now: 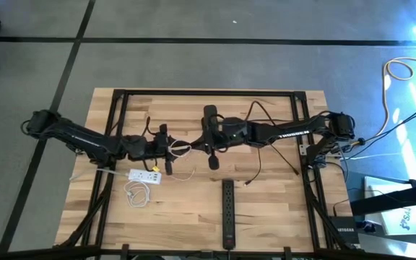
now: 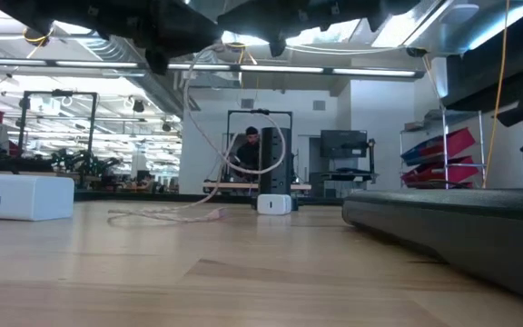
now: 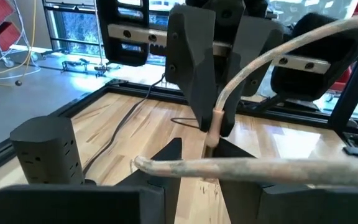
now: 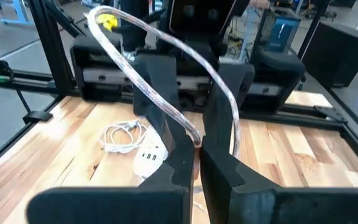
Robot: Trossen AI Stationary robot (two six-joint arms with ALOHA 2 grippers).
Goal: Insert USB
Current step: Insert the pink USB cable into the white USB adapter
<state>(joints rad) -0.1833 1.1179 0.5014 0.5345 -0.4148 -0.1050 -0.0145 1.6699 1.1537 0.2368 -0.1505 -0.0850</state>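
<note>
A whitish cable (image 1: pixel 183 149) runs between my two grippers above the table's middle. In the low view it hangs in a loop (image 2: pixel 271 150) and trails onto the wood. My left gripper (image 1: pixel 169 149) is partly open near one stretch of it and my right gripper (image 1: pixel 211 148) is shut on another. The two face each other a short way apart. A white charger block (image 1: pixel 144 175) lies flat on the table near the left gripper, with a coiled white cord (image 1: pixel 137 193) beside it. A black power strip (image 1: pixel 228 213) lies toward the near edge. My left gripper (image 3: pixel 197 160) does not have the cable (image 3: pixel 241 167) pinched between its two fingers. The cable lies across the fingers, with a short end (image 3: pixel 137 163) sticking out on one side. It is lifted clear of the table. My right gripper (image 4: pixel 196 149) pinches the cable between its two fingertips at a pinkish sleeve (image 4: pixel 195 138) near the cable's end. From there the cable arches up and over (image 4: pixel 166 46) toward the left gripper. The held part is clear of the table.
A thin black cable (image 1: pixel 255 173) trails over the wood by the right arm. The black frame rails (image 1: pixel 193 92) border the table's far edge and sides. A small white block (image 2: pixel 273 203) sits farther back in the low view. A person stands in the room behind.
</note>
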